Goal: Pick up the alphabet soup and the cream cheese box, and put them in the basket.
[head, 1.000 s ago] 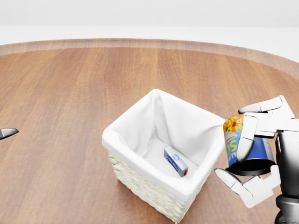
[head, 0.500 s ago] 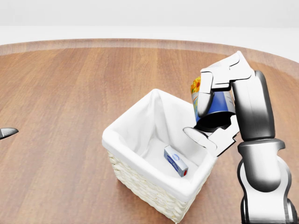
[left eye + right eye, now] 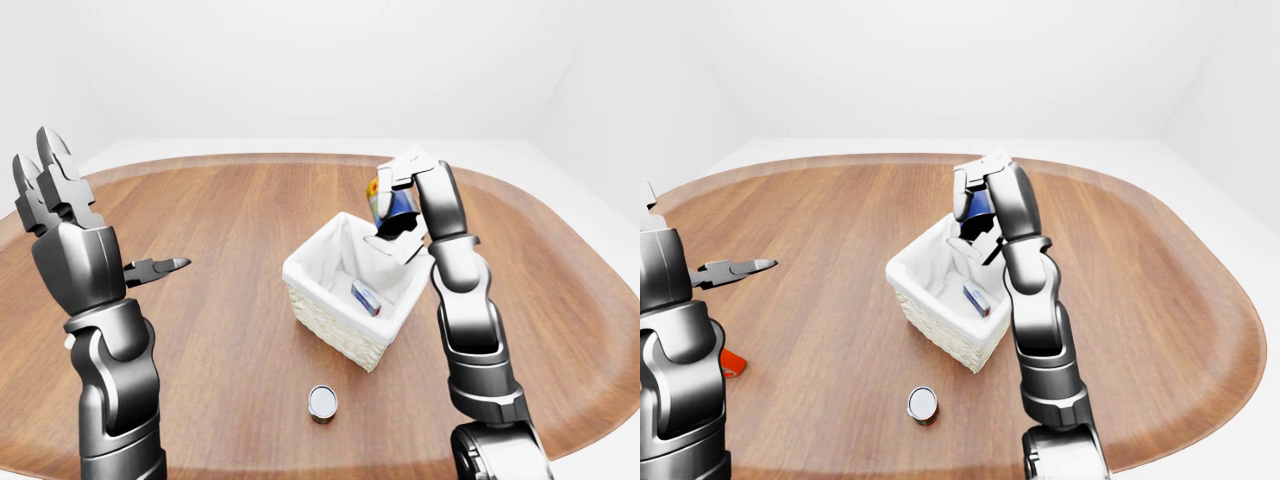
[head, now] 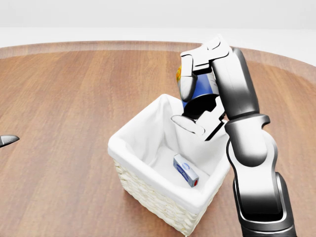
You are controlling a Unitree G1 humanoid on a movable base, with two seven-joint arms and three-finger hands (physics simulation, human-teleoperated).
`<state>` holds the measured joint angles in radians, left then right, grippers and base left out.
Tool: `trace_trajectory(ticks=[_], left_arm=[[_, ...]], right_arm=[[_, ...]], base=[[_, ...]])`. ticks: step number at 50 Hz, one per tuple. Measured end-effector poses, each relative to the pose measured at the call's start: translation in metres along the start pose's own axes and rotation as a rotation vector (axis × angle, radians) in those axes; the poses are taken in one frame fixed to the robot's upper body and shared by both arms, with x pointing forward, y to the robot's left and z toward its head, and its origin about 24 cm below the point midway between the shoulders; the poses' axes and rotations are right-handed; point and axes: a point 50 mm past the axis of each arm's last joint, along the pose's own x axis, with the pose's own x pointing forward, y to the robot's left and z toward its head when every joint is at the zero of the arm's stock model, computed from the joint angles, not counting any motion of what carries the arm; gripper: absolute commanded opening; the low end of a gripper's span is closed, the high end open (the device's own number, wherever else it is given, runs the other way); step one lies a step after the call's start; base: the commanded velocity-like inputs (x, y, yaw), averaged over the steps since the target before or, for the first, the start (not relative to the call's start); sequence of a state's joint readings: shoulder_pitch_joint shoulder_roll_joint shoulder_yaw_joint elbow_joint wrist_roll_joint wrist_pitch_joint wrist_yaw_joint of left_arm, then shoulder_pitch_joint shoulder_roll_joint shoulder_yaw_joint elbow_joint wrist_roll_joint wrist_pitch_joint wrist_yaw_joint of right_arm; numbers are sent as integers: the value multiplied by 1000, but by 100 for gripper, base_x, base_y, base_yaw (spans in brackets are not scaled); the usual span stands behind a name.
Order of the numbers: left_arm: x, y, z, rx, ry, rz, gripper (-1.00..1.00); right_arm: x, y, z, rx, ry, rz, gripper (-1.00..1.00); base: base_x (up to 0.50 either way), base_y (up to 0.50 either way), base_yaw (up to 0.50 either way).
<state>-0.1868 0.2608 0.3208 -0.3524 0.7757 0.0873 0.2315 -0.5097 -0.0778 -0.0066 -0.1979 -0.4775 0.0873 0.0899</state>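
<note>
The wicker basket (image 4: pixel 148 196) with a white liner stands in the middle of the wooden table. The cream cheese box (image 4: pixel 185 170), blue and white, lies on the basket's bottom. My right hand (image 4: pixel 190 102) is shut on the alphabet soup can (image 4: pixel 203 88), a blue can with an orange and yellow label. It holds the can tilted in the air over the basket's upper right corner. My left hand (image 3: pixel 100 220) is raised at the left of the left-eye view, open and empty, far from the basket. Only its fingertip (image 4: pixel 7 140) shows in the head view.
A small can (image 3: pixel 322 402) stands on the table below the basket in the left-eye view. A small orange-red thing (image 3: pixel 730 362) lies beside my left arm at the left of the right-eye view. The round wooden table (image 4: pixel 74 89) spreads all around the basket.
My right hand has carried the soup can up and to the left, from beside the basket's right side to above its upper right corner. The left hand has not moved.
</note>
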Motion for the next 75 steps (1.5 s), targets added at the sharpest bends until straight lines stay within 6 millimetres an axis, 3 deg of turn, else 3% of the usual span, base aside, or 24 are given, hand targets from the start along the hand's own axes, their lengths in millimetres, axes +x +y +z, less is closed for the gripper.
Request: trace_trajectory(ticks=[38, 54, 75], left_arm=[[0, 0, -1, 10, 0, 5, 100], [1, 2, -1, -2, 3, 11, 100], [3, 5, 1, -22, -2, 24, 100]], right_arm=[[10, 36, -55, -152, 233, 229, -100], [10, 47, -55, -242, 243, 324, -100], [-2, 57, -37, -436, 191, 377, -100]], base=[[0, 0, 0], [0, 0, 0], [0, 0, 0]])
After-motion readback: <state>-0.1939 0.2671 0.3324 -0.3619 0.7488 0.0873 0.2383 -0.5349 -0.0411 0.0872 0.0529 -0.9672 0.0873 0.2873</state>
